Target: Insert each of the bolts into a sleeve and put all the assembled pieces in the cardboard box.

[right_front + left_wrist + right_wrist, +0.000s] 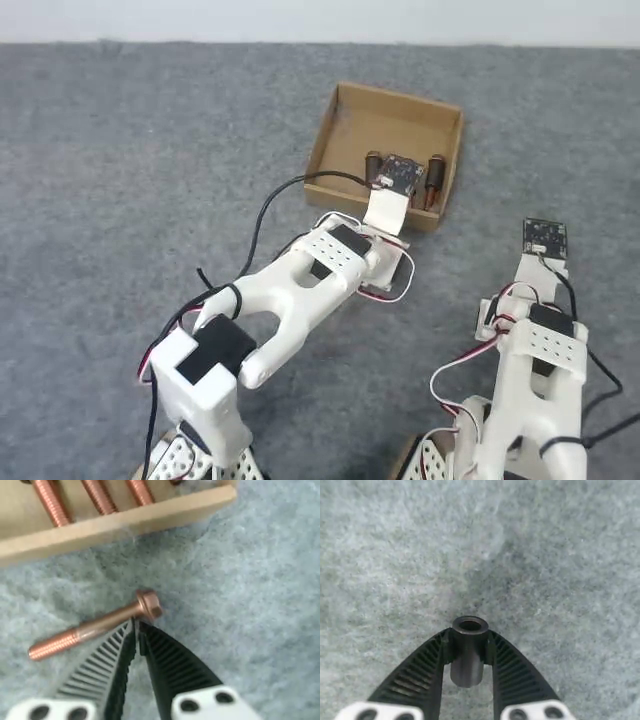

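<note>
A copper bolt [95, 628] lies on the grey carpet just outside the cardboard box [125, 524]. My left gripper [137, 624] is shut, its tips right against the bolt's shank below the head; nothing sits between the fingers. In the high view the left arm [310, 275] stretches to the cardboard box's [330, 130] near wall. My right gripper [469, 636] is shut on a black sleeve [468, 650], held upright with its bore showing, above bare carpet. The right arm [540, 350] stands to the right of the box.
Three copper bolt shanks [97, 494] lie side by side inside the box by its near wall. The high view shows two dark-capped pieces [374, 165] in the box. Grey carpet [150, 150] spreads open to the left and between the arms.
</note>
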Controlling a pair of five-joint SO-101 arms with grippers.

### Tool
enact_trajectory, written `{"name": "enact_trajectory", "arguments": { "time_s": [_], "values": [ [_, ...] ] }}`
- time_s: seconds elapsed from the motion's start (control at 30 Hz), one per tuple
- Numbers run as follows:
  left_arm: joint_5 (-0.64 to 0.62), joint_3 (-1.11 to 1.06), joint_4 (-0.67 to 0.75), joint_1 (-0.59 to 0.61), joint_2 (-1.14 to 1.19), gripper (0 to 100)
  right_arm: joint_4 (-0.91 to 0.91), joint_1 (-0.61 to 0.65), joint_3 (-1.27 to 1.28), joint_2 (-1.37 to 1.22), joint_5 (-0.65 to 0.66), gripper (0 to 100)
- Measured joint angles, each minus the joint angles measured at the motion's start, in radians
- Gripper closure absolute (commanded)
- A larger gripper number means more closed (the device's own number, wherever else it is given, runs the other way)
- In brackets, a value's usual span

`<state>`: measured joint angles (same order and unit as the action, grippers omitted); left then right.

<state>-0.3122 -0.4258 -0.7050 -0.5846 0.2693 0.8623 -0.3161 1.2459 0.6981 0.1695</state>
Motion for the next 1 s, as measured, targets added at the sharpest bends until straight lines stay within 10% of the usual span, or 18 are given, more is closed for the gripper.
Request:
{"name": "enact_trajectory", "arguments": {
  "time_s": [0.23, 0.5, 1.0],
  "values": [
    [0.02, -0.002, 0.003, 0.0, -0.014, 99, 0.0, 0.0, 0.0, 0.0, 0.0, 99.3],
    [0.47, -0.095, 0.003, 0.0, -0.155, 98, 0.0, 0.0, 0.0, 0.0, 0.0, 99.3],
    [0.698, -0.132, 0.003, 0.057, -0.164, 83, 0.0, 0.0, 0.0, 0.0, 0.0, 99.3]
  ]
}}
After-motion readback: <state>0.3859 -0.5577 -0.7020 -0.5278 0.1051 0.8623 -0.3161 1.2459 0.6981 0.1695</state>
